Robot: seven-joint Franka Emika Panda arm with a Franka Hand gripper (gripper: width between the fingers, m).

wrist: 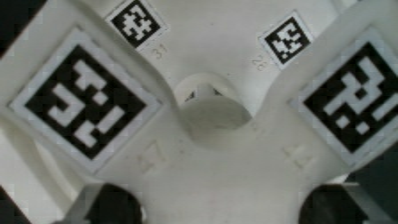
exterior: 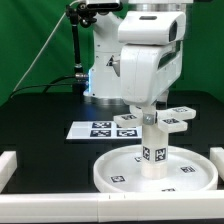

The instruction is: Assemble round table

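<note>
The large round disc (exterior: 112, 176) lies at the front of the table. The short cylinder leg (exterior: 152, 152) stands upright on its hub. The cross-shaped foot (exterior: 168, 122) sits on top of the leg, its tagged arms spread out flat. My gripper (exterior: 148, 110) reaches straight down onto the foot. In the wrist view the foot (wrist: 222, 150) fills the frame, with several tags. The white centre of the foot sits between my dark fingers (wrist: 107, 205) and meets both of them, so my gripper (wrist: 231, 205) is shut on it.
The marker board (exterior: 100, 128) lies flat behind the disc, toward the exterior view's left. Long white rails (exterior: 8, 165) frame the work area at the left, front and right edges. The robot's base stands behind the marker board.
</note>
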